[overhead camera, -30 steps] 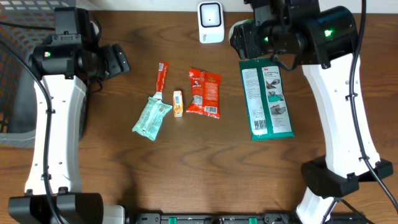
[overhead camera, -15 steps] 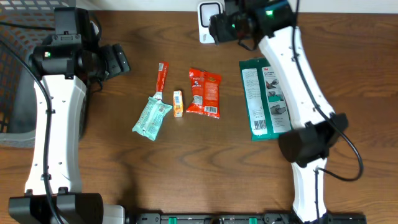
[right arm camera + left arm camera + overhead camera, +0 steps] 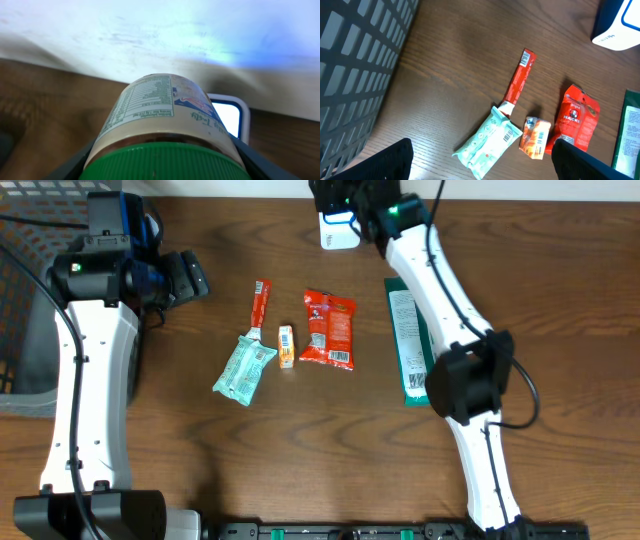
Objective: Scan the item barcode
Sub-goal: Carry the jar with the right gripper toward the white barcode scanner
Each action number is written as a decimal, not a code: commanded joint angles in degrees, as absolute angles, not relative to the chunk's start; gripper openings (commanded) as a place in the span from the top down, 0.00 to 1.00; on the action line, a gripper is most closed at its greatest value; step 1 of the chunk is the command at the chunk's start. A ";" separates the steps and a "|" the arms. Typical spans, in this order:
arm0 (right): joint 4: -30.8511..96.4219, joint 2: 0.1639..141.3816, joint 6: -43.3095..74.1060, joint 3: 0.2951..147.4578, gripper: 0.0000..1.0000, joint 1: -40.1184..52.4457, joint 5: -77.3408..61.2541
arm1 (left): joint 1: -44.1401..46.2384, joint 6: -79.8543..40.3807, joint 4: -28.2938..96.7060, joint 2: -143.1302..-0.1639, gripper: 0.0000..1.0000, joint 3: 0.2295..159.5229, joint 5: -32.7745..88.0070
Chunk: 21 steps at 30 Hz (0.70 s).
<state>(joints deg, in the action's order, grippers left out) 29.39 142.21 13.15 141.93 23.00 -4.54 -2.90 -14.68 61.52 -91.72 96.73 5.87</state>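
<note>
A jar [image 3: 160, 115] with a green ribbed lid and a printed label fills the right wrist view. My right gripper [image 3: 165, 167] is shut on it, one dark finger at each side. The jar points at the white barcode scanner [image 3: 227, 116], which stands just beyond it at the table's back edge. From overhead, the right gripper [image 3: 335, 198] hovers right at the scanner [image 3: 340, 232], and the jar itself is hidden under the wrist. My left gripper [image 3: 190, 275] is open and empty at the back left, above the table [image 3: 482, 167].
A mint-green packet [image 3: 245, 368], a red stick [image 3: 260, 305], a small orange box [image 3: 286, 346] and a red snack bag [image 3: 329, 329] lie mid-table. A green wipes pack [image 3: 412, 340] lies partly under the right arm. A grey basket [image 3: 20, 300] stands at the left edge.
The right arm has swung left along the back edge, bringing its gripper from above the green pack over to the scanner. The left arm has not moved.
</note>
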 commanded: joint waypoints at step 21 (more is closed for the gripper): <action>1.54 152.97 20.99 142.65 0.99 20.60 -1.32 | -2.98 -13.98 61.69 -90.56 0.12 97.95 6.00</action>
<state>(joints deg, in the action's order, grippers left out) 1.87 153.84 20.40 141.62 20.91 -3.46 -2.90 -14.68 61.54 -91.72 96.73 5.87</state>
